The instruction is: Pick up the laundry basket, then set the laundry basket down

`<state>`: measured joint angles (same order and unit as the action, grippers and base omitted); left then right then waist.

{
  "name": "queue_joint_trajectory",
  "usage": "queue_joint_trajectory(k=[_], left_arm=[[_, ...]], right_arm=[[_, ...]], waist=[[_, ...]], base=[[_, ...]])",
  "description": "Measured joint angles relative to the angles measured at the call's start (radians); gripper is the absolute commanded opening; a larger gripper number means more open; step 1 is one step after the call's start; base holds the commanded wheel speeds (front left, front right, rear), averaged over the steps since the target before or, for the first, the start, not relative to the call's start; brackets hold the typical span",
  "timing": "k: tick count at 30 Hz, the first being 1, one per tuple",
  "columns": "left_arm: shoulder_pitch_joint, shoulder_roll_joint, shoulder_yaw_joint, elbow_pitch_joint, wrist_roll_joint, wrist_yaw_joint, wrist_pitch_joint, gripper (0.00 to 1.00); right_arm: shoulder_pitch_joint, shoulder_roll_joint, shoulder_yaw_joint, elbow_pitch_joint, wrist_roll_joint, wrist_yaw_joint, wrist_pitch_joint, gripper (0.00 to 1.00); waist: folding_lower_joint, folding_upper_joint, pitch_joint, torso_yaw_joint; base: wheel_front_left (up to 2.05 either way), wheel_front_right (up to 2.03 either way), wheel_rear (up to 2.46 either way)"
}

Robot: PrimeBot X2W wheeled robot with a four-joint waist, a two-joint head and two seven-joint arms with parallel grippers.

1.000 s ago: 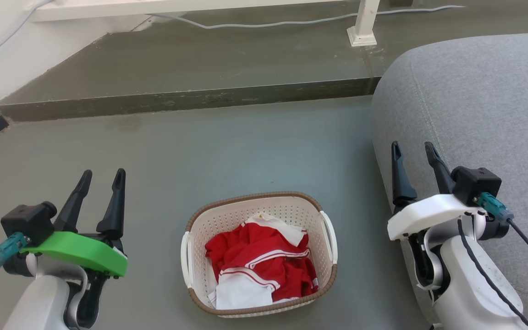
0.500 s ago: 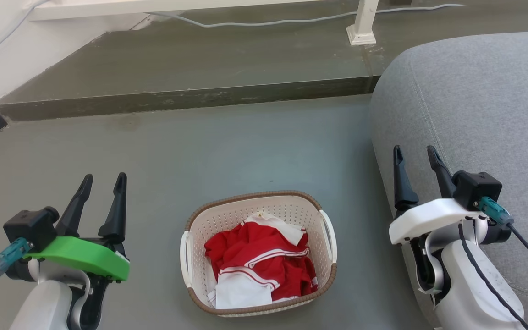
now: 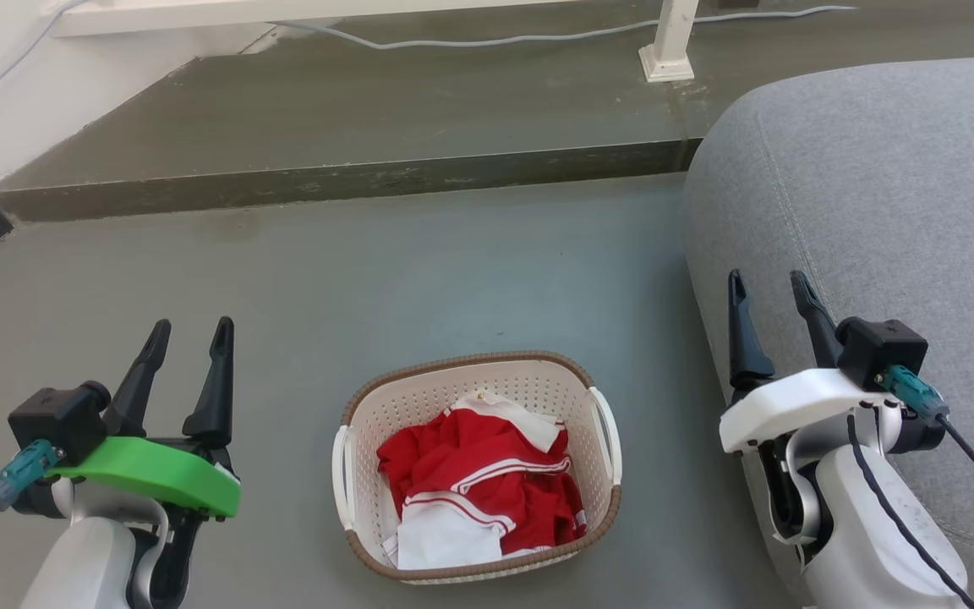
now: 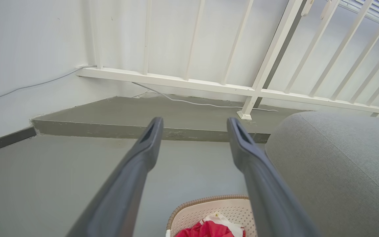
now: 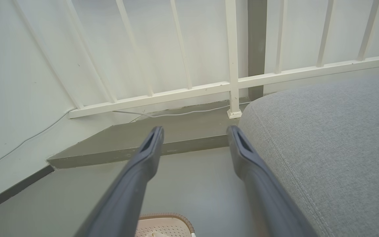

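Pick-up is judged not yet begun: the laundry basket [image 3: 470, 362] is flanked, untouched, by the left gripper [image 3: 192, 326] and right gripper [image 3: 766, 277], both held wide and empty; its side handles [image 3: 608, 433] must be reached next

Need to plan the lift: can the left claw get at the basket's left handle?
Probably yes: the left claw is open beside the basket, with bare floor between it and that handle.
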<state>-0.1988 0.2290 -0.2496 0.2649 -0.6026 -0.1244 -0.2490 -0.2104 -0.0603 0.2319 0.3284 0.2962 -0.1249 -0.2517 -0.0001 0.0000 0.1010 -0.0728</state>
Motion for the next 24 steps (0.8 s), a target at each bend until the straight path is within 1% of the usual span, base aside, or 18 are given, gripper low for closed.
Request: queue_joint_trajectory(k=[9,10,14,18,22,24], left_arm=[[0.004,-0.009,-0.001,-0.007,0.002,0.0,0.0,1.0],[0.005,-0.012,-0.007,-0.004,0.002,0.0,0.001,0.0],[0.025,-0.04,-0.02,0.035,0.002,0.0,0.002,0.0],[0.037,-0.05,-0.018,0.037,-0.013,0.0,0.008,0.0],[0.038,-0.054,-0.01,0.037,-0.066,0.0,0.016,0.0],[0.039,-0.056,-0.006,0.037,-0.086,0.0,0.023,0.0]], right_arm=[[0.011,0.002,0.0,0.0,-0.007,0.001,0.0,1.0],[0.012,0.002,0.0,0.004,-0.007,0.001,0.0,0.0],[0.047,0.007,0.003,0.041,-0.005,0.002,0.003,0.0],[0.061,0.009,-0.002,0.043,0.017,0.008,0.003,0.0],[0.061,0.011,-0.011,0.039,0.059,0.014,0.012,0.0],[0.061,0.011,-0.019,0.038,0.086,0.023,0.016,0.0]], waist=[[0.0,0.0,0.002,0.001],[0.0,0.0,0.002,0.001],[0.0,0.0,0.002,0.001],[0.0,0.0,0.001,0.002],[0.0,0.0,-0.004,0.005],[0.0001,0.0,-0.007,0.007]], base=[[0.0,0.0,0.0],[0.0,0.0,0.0],[0.0,0.0,0.0],[0.0,0.0,0.0],[0.0,0.0,0.0],[0.0,0.0,0.0]])
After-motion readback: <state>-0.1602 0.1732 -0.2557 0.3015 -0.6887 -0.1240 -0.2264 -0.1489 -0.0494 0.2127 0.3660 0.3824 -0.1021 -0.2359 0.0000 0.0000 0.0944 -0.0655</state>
